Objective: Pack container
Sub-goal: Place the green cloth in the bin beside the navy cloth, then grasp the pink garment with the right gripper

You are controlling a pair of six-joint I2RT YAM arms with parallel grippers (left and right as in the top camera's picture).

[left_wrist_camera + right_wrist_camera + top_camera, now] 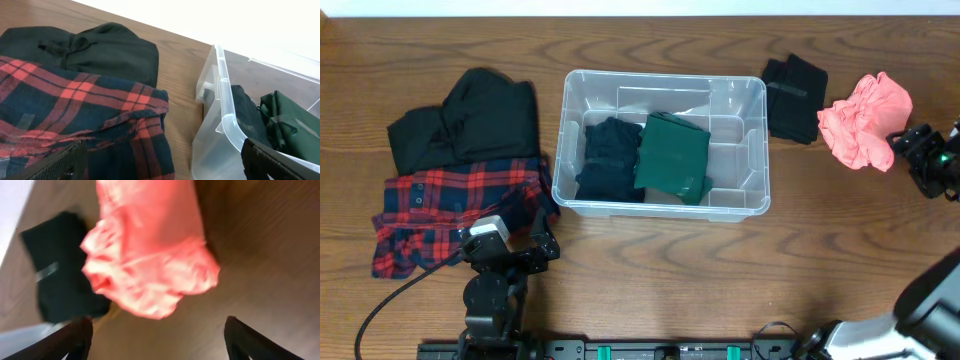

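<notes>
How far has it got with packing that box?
Partly done. Two folded items, a dark navy garment and a green garment, already lie in the container. Nothing is gripped: the right gripper is open near the pink garment, likely next, and the left gripper is open by the plaid shirt. Those two, plus the black top and the black folded garment, are not yet packed.

At the left of my wooden worktop (pixel 670 40), a black hooded top (pixel 485 115) lies with a red-and-navy plaid shirt (pixel 440 205) overlapping its near edge. At the right, a folded black garment (pixel 795 98) sits just beside a crumpled pink one (pixel 863 120). Between the two groups I see a dark navy garment (pixel 608 160) touching a folded green one (pixel 672 155) on its right.
</notes>
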